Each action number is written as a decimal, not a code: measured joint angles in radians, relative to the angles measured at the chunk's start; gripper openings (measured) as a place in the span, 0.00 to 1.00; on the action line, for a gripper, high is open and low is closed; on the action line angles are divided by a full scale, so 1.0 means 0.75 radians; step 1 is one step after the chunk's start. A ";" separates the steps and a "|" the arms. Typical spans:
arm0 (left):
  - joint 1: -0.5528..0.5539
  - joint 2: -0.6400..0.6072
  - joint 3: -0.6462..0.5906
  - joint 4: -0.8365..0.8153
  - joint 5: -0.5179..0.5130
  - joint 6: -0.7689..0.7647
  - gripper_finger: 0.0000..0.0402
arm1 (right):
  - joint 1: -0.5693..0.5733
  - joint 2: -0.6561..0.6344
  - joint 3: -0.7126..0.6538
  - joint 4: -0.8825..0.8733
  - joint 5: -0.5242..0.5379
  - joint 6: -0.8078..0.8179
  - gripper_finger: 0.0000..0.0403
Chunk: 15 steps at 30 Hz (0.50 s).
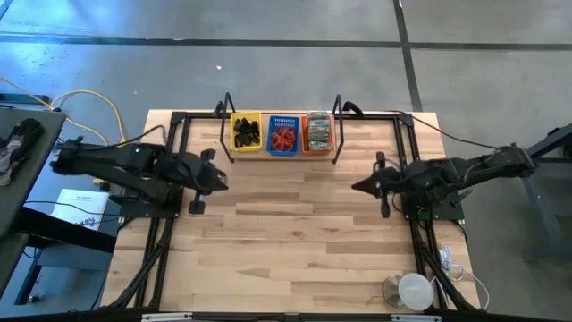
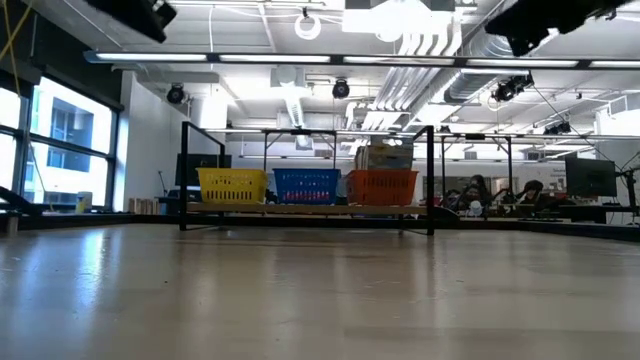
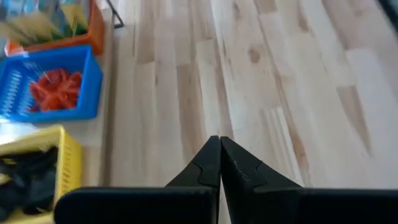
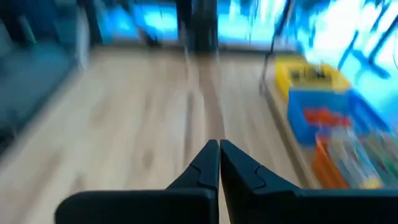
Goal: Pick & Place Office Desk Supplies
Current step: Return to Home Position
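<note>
High view: office desk supplies [image 1: 282,139] lie sorted in trays [image 1: 284,155] at the worktop's [image 1: 295,241] far edge. Closed and empty, the left gripper [image 1: 217,179] and right gripper [image 1: 357,186] hover apart. This looks like homing, so the arms need only retract.

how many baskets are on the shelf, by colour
yellow basket: 1
blue basket: 1
orange basket: 1
total: 3
</note>
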 joint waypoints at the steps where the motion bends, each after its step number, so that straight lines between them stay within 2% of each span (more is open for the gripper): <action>1: 0.026 -0.050 -0.051 0.029 0.028 -0.013 0.00 | -0.018 -0.041 -0.063 0.126 -0.040 -0.007 0.00; 5: 0.086 -0.284 -0.311 0.303 0.096 -0.029 0.00 | -0.072 -0.194 -0.295 0.419 -0.202 -0.031 0.00; 10: 0.092 -0.521 -0.588 0.560 0.087 -0.100 0.00 | -0.117 -0.263 -0.492 0.667 -0.196 -0.029 0.00; 15: 0.092 -0.651 -0.761 0.710 0.086 -0.196 0.00 | -0.119 -0.230 -0.620 0.935 -0.183 -0.030 0.00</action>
